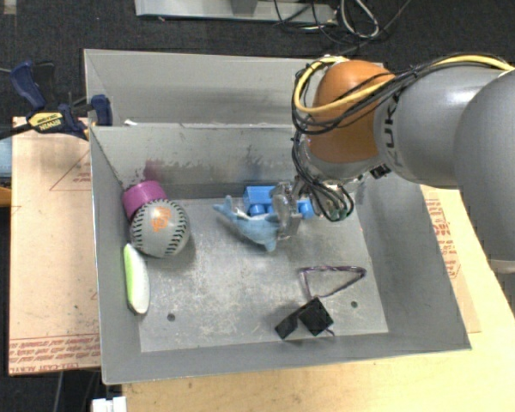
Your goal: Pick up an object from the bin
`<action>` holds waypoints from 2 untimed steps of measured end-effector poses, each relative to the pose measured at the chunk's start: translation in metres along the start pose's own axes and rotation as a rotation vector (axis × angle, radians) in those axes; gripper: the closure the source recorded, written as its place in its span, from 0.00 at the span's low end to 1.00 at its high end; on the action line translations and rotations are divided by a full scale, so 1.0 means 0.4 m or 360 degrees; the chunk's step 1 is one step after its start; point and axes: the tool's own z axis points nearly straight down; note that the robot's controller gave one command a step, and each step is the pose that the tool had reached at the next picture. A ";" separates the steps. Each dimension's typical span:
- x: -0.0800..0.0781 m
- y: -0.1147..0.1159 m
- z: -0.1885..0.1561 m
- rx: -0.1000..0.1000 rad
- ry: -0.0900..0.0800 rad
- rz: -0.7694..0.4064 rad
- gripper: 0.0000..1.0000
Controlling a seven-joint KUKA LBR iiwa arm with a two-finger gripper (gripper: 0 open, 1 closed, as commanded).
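Note:
My gripper [287,217] hangs low near the back middle of the bin, its metal fingers down at the right end of a light blue soft toy [250,223]. A bright blue block-shaped piece [259,197] lies just behind the toy, close to the fingers. Whether anything is clamped between the fingers cannot be made out. A black clip with a thin wire loop [313,312] lies toward the front right, well below the gripper.
At the left wall lie a grey ball with an orange mark [160,228], a purple cylinder [142,196] behind it, and a pale green-white stick [136,279] in front. The arm with its orange cover reaches in from the right.

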 end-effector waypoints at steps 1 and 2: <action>-0.006 0.000 -0.048 0.0001 -0.0013 0.0000 1.00; -0.007 0.001 -0.086 0.0001 -0.0014 -0.0001 1.00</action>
